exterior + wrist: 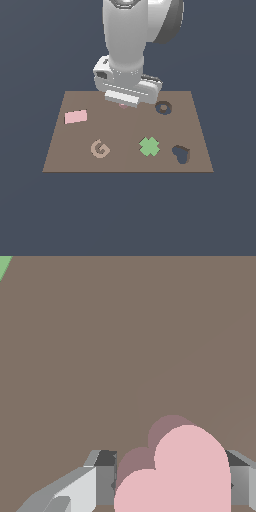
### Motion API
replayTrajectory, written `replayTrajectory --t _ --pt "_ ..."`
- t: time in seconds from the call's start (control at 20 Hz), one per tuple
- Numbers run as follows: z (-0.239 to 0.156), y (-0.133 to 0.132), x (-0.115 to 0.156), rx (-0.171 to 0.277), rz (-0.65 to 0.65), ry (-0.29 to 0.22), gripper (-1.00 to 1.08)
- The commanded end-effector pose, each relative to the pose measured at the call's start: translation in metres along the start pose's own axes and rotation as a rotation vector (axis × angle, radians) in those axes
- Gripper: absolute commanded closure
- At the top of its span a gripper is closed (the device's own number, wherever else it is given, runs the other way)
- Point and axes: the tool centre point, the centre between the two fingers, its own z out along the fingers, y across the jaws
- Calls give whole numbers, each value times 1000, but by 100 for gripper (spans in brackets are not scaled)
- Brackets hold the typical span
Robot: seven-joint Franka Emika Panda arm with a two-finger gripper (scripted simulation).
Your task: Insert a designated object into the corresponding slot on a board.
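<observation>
Exterior view: arm hides nearly all of the pink heart piece (175, 476). Gripper (170, 481), lowered near the board's (125, 160) far edge, fingers (102, 478) clamped on it.

The flat dark blue-grey surface (30, 215) carries a single brown rectangular board (70, 155), lying flat on it. The board sits about midway across the exterior view, its far edge narrower than its near edge there.
</observation>
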Motion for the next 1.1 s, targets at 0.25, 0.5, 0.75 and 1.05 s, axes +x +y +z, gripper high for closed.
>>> replayTrajectory --t 0.25,0.5,0.75,1.05 --pt "0 -10 -3 0 59 0 108" --pt "-1 -23 -6 0 134 0 108" --pt "-1 -40 -9 0 238 0 108" --pt "-3 -69 -9 1 401 0 108"
